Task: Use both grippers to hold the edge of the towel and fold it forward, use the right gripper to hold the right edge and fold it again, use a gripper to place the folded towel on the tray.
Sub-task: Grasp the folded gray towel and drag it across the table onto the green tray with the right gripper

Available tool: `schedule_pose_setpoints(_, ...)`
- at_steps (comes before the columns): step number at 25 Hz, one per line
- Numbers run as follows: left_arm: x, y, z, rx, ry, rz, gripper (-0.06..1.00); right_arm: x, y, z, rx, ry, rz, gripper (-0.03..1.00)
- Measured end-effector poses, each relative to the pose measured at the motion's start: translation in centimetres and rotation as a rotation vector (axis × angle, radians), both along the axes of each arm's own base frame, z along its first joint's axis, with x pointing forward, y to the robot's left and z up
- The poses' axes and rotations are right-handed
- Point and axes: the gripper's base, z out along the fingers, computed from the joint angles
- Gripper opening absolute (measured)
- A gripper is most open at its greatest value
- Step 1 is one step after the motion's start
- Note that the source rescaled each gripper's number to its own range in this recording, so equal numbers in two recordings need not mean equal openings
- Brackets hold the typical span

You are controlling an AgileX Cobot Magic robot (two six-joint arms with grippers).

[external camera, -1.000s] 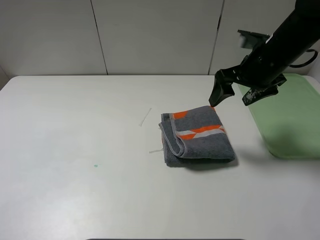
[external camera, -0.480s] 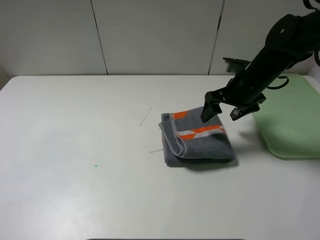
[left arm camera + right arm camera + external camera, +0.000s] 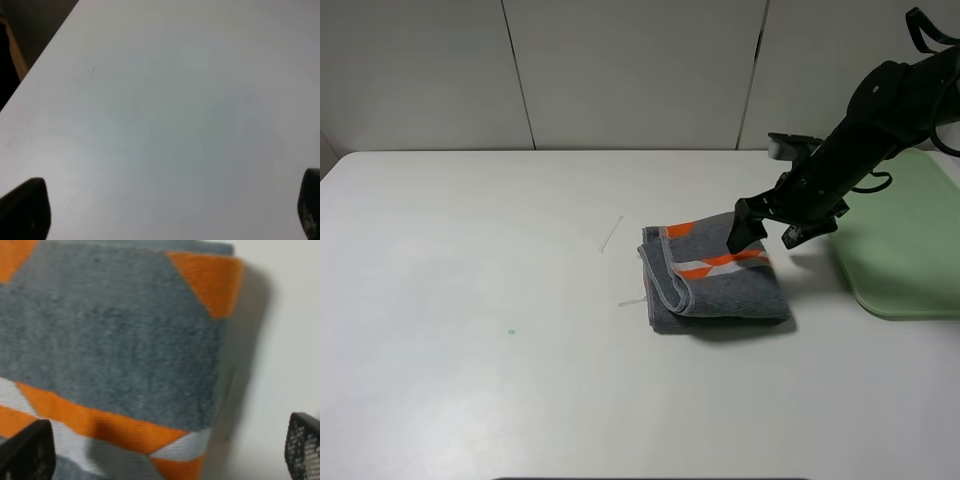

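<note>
Exterior high view: bright, even, diffuse lighting, in sharp focus. The folded dark grey terry towel [image 3: 720, 285] casts a soft, narrow shadow on the white table [image 3: 470, 300] along its near and right sides.

Left wrist view: flat and low in contrast. The black fingertips [image 3: 25, 212] of the left gripper [image 3: 167, 215] are blurred.

Right wrist view: the towel pile is soft-focused at close range, with a broad grey shadow on the table beside its edge. The right gripper [image 3: 165, 455] tips are blurred.

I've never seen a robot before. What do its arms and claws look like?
The right arm is bulky, jointed and black, with black cables looping off it. The right gripper is a black two-pronged claw with mesh-textured pads. Of the left gripper only dark tips show.
</note>
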Motion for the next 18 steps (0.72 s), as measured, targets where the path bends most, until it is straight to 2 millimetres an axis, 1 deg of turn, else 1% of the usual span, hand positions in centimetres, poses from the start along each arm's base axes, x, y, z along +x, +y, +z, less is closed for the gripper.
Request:
schedule_pose_setpoints(10, 0.0, 0.0, 0.0, 0.0, 0.0, 0.0, 1.0, 0.1, -0.1, -2.5, 0.005, 0.048, 0.031, 1.0)
schedule_pose_setpoints(18, 0.0, 0.0, 0.0, 0.0, 0.0, 0.0, 1.0, 0.5, 0.5, -2.8, 0.059, 0.029, 0.041, 1.0)
